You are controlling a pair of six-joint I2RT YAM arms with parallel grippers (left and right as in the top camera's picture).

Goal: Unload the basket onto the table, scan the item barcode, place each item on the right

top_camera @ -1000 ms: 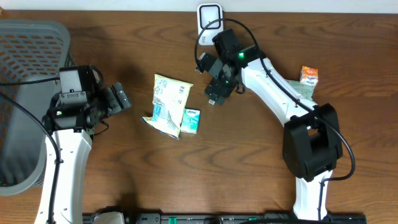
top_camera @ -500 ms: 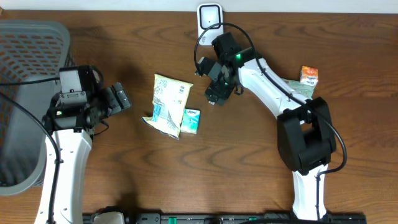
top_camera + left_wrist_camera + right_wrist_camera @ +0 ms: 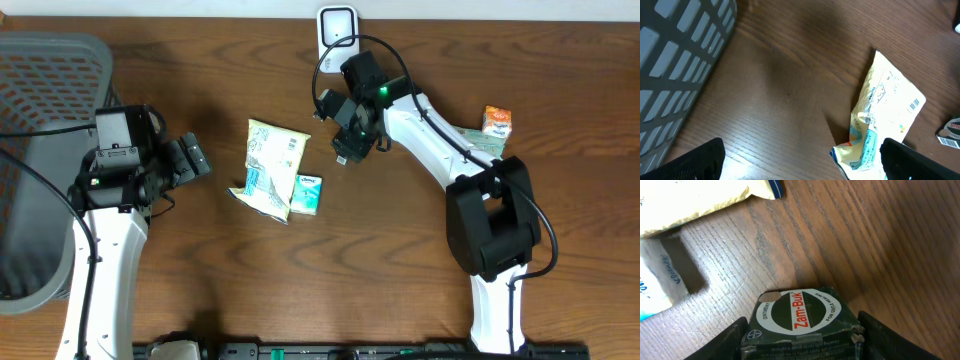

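Right wrist view: right gripper [image 3: 802, 336] straddles Zam-Buk box [image 3: 796, 315], jaws half-spread.

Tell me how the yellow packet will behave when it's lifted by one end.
The yellow packet is probably floppy: its lower end looks crumpled and folded in the left wrist view. It is likely light, since it lies thin. Lying flat, it should not roll.

Basket [image 3: 40, 150] at table [image 3: 200, 290] left edge. Pouch [image 3: 270, 165] centre, tissue pack [image 3: 308, 193] just right. Zam-Buk box [image 3: 797, 315] further right. Carton [image 3: 497, 121] far right.
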